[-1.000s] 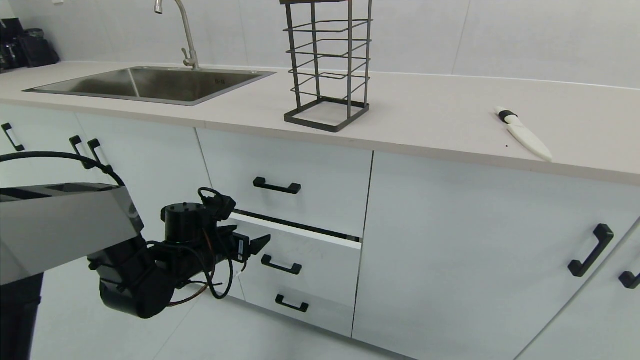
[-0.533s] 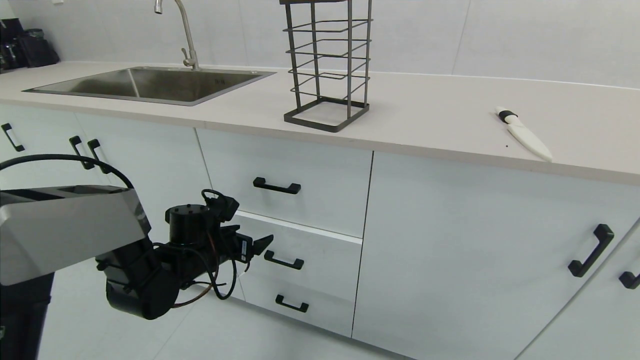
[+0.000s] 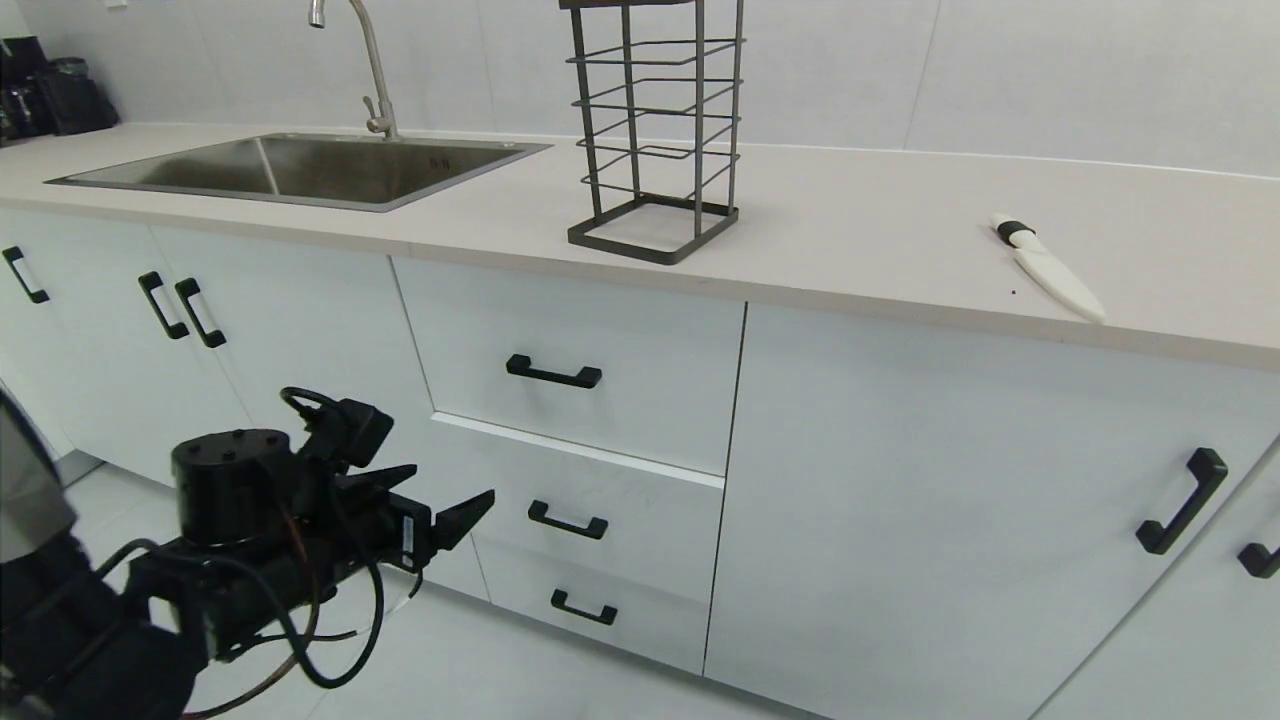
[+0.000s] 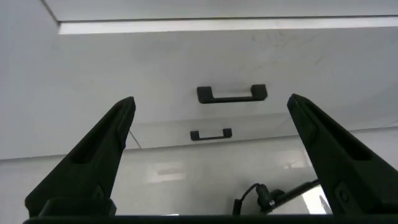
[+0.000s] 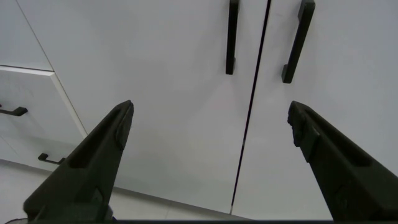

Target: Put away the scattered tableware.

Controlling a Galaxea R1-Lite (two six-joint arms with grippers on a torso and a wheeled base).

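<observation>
A white knife (image 3: 1046, 268) with a black band on its handle lies on the countertop (image 3: 850, 230) at the right, near the front edge. My left gripper (image 3: 452, 498) hangs open and empty low in front of the drawers, a short way left of the middle drawer's black handle (image 3: 567, 521). In the left wrist view the left gripper (image 4: 211, 102) faces that handle (image 4: 231, 94) from a distance, with the bottom drawer's handle (image 4: 211, 134) below it. My right gripper (image 5: 211, 109) is open and empty, facing two cabinet doors with vertical black handles (image 5: 232, 37).
A tall black wire rack (image 3: 655, 130) stands on the counter's middle. The steel sink (image 3: 300, 170) with its tap (image 3: 372, 70) is at the back left. The middle drawer still sticks out a little; the other two look shut. White cabinet doors (image 3: 950, 520) run along the right, and the floor lies below.
The middle drawer, slightly open a second ago, is now nearly shut. My left arm has since drawn back from it, to the left and higher.
</observation>
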